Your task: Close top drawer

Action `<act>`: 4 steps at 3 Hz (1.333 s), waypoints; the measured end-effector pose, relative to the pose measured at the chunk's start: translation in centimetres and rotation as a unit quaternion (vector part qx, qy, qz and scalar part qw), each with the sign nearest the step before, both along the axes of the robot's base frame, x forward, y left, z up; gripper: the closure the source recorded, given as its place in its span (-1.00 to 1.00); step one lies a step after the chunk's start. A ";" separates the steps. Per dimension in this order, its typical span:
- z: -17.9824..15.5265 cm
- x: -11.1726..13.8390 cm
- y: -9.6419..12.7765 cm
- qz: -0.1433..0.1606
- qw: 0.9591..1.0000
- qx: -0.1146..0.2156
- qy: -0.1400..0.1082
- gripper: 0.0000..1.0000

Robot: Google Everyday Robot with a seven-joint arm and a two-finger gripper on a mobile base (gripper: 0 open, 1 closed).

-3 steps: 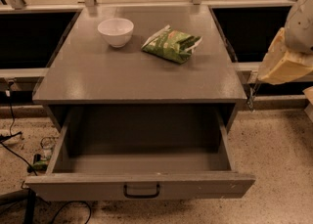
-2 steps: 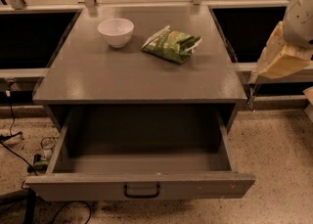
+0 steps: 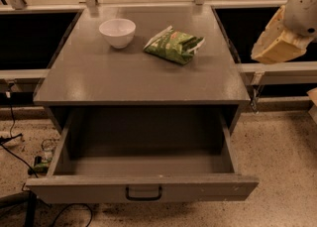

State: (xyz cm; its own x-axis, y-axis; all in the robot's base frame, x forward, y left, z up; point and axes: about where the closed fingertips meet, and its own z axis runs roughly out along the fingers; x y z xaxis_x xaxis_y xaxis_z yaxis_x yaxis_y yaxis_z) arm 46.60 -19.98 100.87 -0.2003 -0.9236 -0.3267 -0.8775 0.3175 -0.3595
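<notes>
The top drawer (image 3: 198, 189) of a grey cabinet is pulled far out towards me. Its front panel carries a centred black pull handle (image 3: 143, 193), and its inside shows nothing in it. My gripper (image 3: 277, 45) shows as a beige and white shape at the upper right. It hangs in the air beside the cabinet's right edge, well above and to the right of the drawer, touching nothing.
On the cabinet top (image 3: 138, 80) stand a white bowl (image 3: 117, 31) at the back left and a green snack bag (image 3: 173, 45) at the back middle. Black cables (image 3: 15, 154) lie on the speckled floor at the left. A rail runs behind the cabinet.
My gripper has risen a little and shifted slightly left at the upper right. The drawer, bowl and bag have not moved.
</notes>
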 end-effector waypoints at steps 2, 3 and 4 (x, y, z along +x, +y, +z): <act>-4.7 0.8 0.9 0.022 0.997 -0.004 0.079 1.00; -4.9 0.6 0.9 0.021 0.997 -0.002 0.079 1.00; -5.9 -0.6 1.4 0.020 0.997 0.013 0.078 1.00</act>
State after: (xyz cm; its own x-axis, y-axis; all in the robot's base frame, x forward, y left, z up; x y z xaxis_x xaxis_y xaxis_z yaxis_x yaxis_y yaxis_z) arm 46.05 -18.57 94.94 -0.2146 -0.9236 -0.3178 -0.9341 0.2891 -0.2093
